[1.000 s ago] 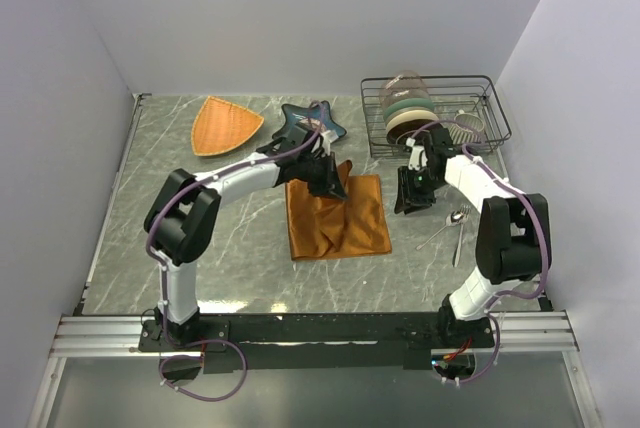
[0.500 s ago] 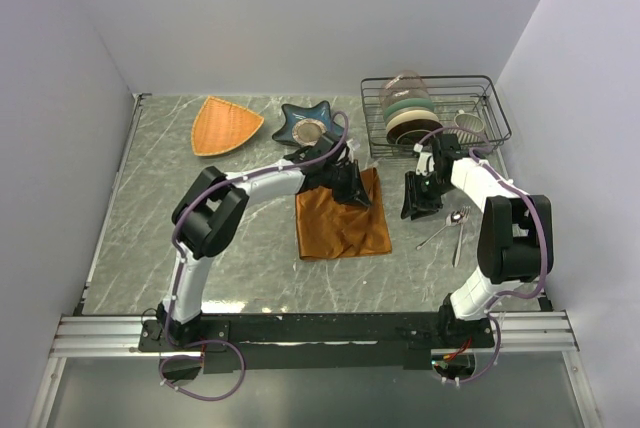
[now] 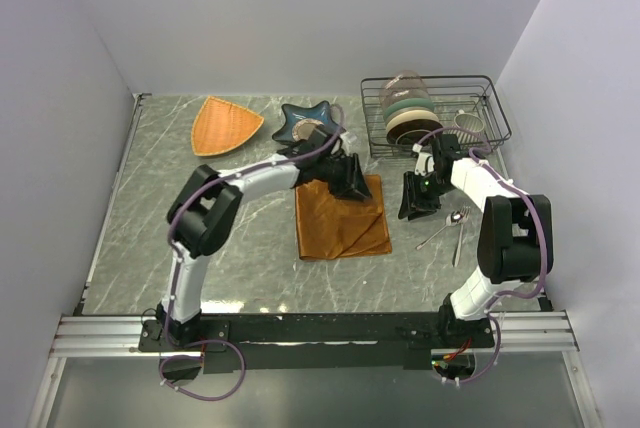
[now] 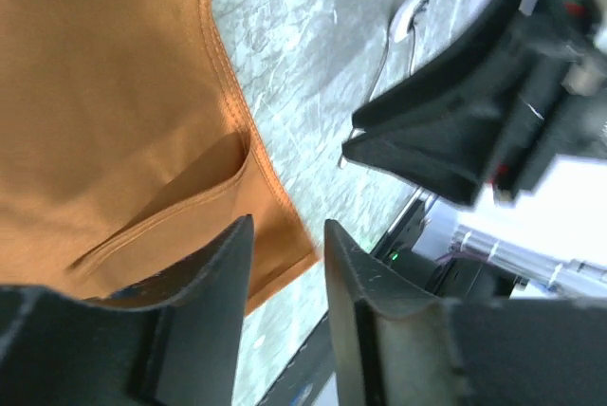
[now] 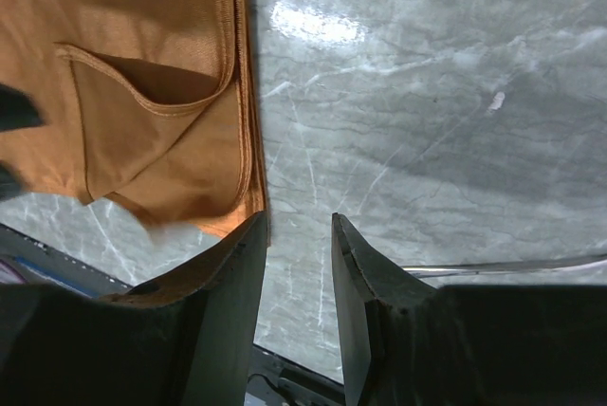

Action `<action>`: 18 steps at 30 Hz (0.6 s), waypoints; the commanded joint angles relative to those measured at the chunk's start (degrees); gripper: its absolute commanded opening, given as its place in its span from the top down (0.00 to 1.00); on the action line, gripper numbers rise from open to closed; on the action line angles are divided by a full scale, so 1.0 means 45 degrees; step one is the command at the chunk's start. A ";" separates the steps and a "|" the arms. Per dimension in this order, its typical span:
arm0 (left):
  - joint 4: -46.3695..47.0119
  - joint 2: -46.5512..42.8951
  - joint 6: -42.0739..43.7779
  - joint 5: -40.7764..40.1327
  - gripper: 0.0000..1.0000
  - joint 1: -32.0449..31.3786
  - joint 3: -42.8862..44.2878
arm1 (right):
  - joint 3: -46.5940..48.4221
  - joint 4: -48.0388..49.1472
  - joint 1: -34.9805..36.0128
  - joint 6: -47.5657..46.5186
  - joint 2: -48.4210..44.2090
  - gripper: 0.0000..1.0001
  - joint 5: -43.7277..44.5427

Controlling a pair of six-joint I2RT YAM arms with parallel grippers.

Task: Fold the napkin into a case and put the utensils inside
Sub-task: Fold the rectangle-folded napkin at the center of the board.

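Napkin (image 3: 342, 223) flatter, left gripper (image 4: 287, 230) now open.

Rust-orange napkin (image 3: 342, 218) no longer bunched and lifted at its far edge, now lying flat as a smooth folded rectangle, left gripper (image 3: 358, 184) moved right to its far right corner, jaws parted, cloth released

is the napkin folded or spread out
Folded: the napkin lies in stacked layers, with doubled edges along one side and a flap turned over.

light: bright, even, from above | glare: white patch on table (image 5: 318, 22) | shadows: soft, short | top view: sharp
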 commanded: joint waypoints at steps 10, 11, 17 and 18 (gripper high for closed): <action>-0.5513 -0.3504 1.0078 0.2562 0.52 0.5043 -0.0691 | 0.0718 0.0792 0.0072 0.0705 0.1191 0.62 -0.1232; -0.5890 -0.3445 1.0691 0.2544 0.52 0.5104 -0.0438 | 0.0699 0.0850 0.0227 0.0744 0.1269 0.62 -0.1174; -0.6286 -0.3600 1.3294 0.1607 0.53 0.5242 -0.0687 | 0.1050 0.1201 0.0365 0.0998 0.1271 0.62 -0.1387; -0.6207 -0.3794 1.3333 0.1703 0.53 0.5242 -0.0806 | 0.1050 0.1628 0.0617 0.0998 0.0786 0.61 -0.1427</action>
